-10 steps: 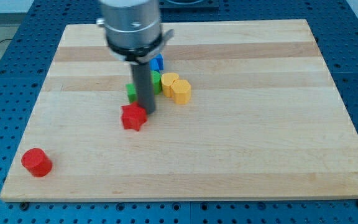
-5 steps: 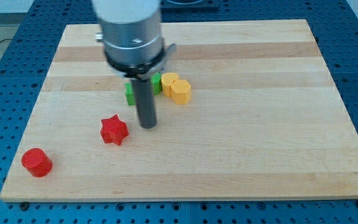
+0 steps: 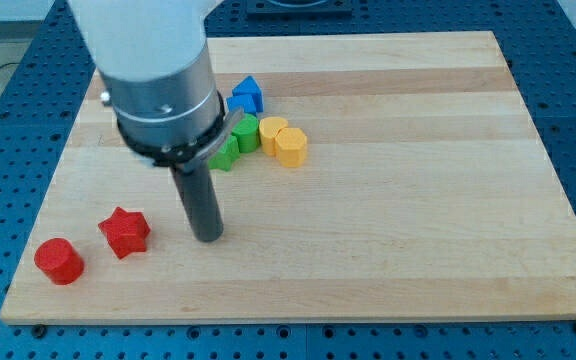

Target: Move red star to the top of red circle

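Note:
The red star [image 3: 125,232] lies on the wooden board near the view's bottom left. The red circle [image 3: 59,261] sits to its lower left, a small gap between them. My tip [image 3: 208,237] rests on the board to the right of the red star, a clear gap apart and not touching it. The arm's wide grey body hangs above the tip and hides part of the board behind it.
A cluster of blocks sits above the tip, near the board's upper middle: a blue block [image 3: 247,94], green blocks [image 3: 236,142] and yellow blocks [image 3: 284,141]. The wooden board [image 3: 418,200] lies on a blue perforated table.
The red star has slid down and left towards the red circle. My tip has moved down and left after it, and now stands apart from the star.

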Controlling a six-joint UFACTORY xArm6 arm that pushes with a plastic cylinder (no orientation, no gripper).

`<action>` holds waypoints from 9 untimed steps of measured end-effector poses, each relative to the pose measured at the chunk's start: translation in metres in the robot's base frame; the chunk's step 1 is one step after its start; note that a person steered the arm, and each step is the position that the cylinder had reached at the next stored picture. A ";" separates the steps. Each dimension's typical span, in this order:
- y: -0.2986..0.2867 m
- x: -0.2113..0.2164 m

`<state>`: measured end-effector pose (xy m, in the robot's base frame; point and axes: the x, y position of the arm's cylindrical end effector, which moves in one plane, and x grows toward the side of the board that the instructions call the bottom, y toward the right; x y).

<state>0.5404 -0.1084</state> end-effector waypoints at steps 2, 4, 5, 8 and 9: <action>-0.079 0.005; -0.078 -0.016; -0.079 -0.045; -0.139 -0.039; -0.139 -0.040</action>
